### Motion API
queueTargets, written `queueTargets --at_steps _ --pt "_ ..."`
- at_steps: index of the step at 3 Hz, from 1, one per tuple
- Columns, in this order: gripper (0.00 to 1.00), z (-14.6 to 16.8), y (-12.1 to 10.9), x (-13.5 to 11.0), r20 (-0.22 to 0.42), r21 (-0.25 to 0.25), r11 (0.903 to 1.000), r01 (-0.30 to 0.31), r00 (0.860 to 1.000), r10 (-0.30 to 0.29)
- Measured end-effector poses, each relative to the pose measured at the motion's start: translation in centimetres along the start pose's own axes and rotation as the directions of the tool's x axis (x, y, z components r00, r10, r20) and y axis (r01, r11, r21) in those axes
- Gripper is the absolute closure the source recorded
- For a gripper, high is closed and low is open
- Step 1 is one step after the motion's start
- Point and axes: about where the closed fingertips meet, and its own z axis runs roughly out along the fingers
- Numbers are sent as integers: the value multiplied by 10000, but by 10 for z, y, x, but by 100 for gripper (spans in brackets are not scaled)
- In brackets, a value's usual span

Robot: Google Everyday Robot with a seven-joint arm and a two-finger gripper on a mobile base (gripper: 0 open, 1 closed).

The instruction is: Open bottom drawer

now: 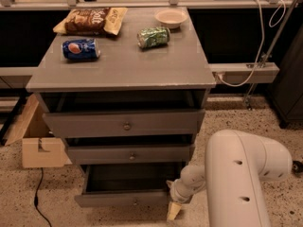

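Bottom drawer [124, 200] at floor level, pulled well out beneath two others, white arm [239, 174] bent low beside it, hand [173, 210] at the drawer front's right corner, gripper wide open, cluttered tabletop [123, 70] above

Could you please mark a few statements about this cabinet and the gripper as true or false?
1. The bottom drawer is pulled out, its inside showing. True.
2. The gripper hovers over the cabinet top. False: it is low, at the bottom drawer's right front corner.
3. A blue can and a green can lie on their sides on the cabinet top. True.
4. The bowl sits inside the bottom drawer. False: it stands on the cabinet top, near its back edge.
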Motion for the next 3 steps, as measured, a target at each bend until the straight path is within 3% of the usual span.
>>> queueTargets --at_steps 1,3 --pt "0 7 -1 1 57 -206 9998 17 10000 -16" --pt "42 24 7 18 250 -664 9969 -428 9987 446"
